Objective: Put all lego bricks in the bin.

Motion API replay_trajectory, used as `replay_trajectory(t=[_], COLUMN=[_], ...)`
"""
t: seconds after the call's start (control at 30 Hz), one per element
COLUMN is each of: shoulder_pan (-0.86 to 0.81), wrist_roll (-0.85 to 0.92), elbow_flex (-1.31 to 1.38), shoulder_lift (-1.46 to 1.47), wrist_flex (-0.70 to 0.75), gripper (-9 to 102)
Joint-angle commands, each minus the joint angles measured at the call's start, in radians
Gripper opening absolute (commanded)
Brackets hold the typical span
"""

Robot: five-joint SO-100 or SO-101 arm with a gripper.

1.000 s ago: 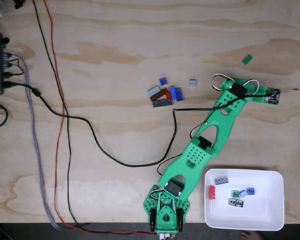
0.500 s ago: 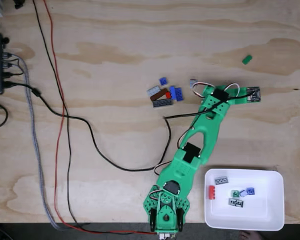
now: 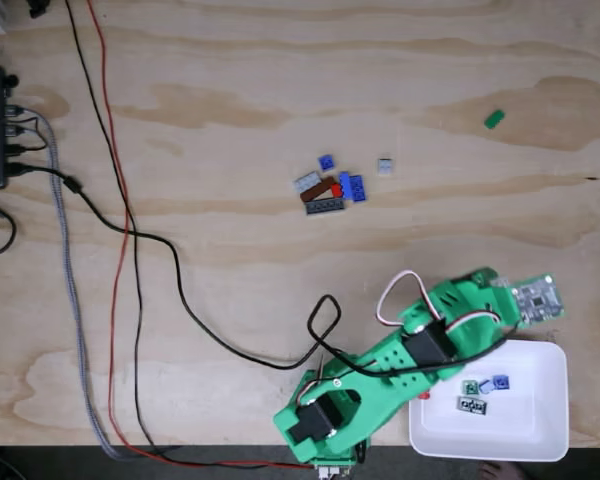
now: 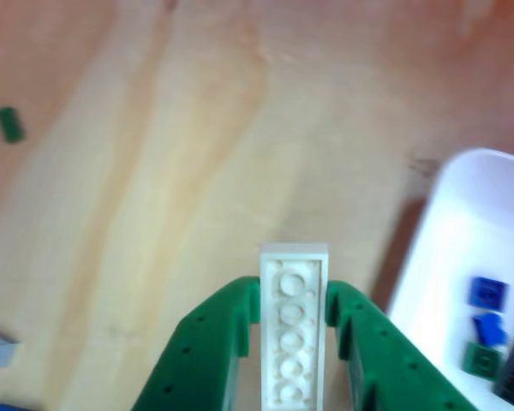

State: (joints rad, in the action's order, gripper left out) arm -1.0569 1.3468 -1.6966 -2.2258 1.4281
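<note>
In the other view the gripper (image 4: 293, 321) is closed on a long white brick (image 4: 292, 330), one green finger (image 4: 214, 330) pressed against each long side. The brick shows its hollow underside, its long axis running straight away from the camera, its far end poking past the fingertips over bare wood. No writing on the brick can be read.

Just right of the gripper in that view is the bin (image 4: 433, 248), with two blue bricks (image 4: 487, 293), a green one (image 4: 478, 358) and a dark one at the frame edge inside. In the fixed view the bin (image 3: 545, 425) sits at the table's near edge with the folded green arm (image 3: 380, 375) reaching over its upper left corner.

Farther up the table from the bin, a cluster of bricks (image 3: 330, 188) in grey, brown, red, blue and dark grey lies touching, a small grey brick (image 3: 385, 166) just right of it. Farthest from the bin, a lone green brick (image 3: 494, 119) lies tilted.
</note>
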Motion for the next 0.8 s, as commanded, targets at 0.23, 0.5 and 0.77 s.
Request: replay_trajectory(t=[0.23,0.5,0.77], shoulder_pan=[-0.396,-0.364,0.048], wrist_roll=[0.327,0.293,-0.044], elbow_flex=[-0.572,-0.534,-0.046], shoulder_lift=[-0.133,-0.135,0.331], wrist_flex=[-0.379,-0.244,-0.354], gripper=[0,22,20])
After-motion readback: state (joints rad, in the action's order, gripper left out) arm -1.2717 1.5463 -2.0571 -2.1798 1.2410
